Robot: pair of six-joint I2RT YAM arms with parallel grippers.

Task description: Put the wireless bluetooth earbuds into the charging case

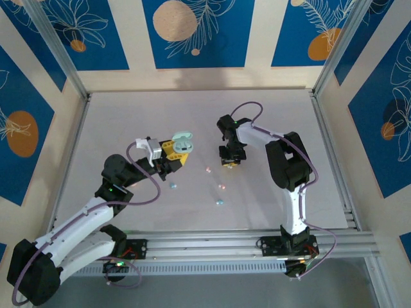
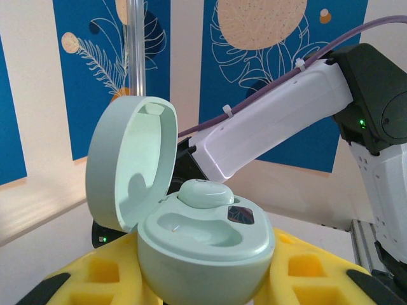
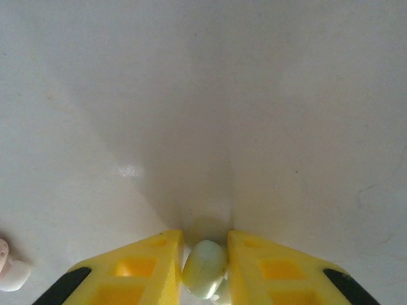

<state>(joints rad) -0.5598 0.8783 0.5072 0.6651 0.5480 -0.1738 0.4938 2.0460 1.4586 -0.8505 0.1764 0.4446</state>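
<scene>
Table (image 1: 128,115): pale matt top, aluminium rails along its edges.
Walls (image 1: 199,32): cream, with blue panels, white leaf outlines, orange and beige discs.
Left gripper (image 1: 174,153): yellow fingers (image 2: 311,270) clamped round the mint charging case (image 2: 203,248), left of the table's centre. Lid open, one seated earbud (image 2: 205,192).
Right gripper (image 3: 205,254): part open round a mint earbud (image 3: 205,267) just over the table's centre.
Loose earbuds (image 1: 219,202): pink and blue, scattered between centre and near edge.

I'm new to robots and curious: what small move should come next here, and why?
Probably close the right arm's jaws on the small mint-green earbud between them, to take it to the open mint-green oval charging case held by the left arm's jaws: one socket holds a seated bud, the other socket is empty.
</scene>
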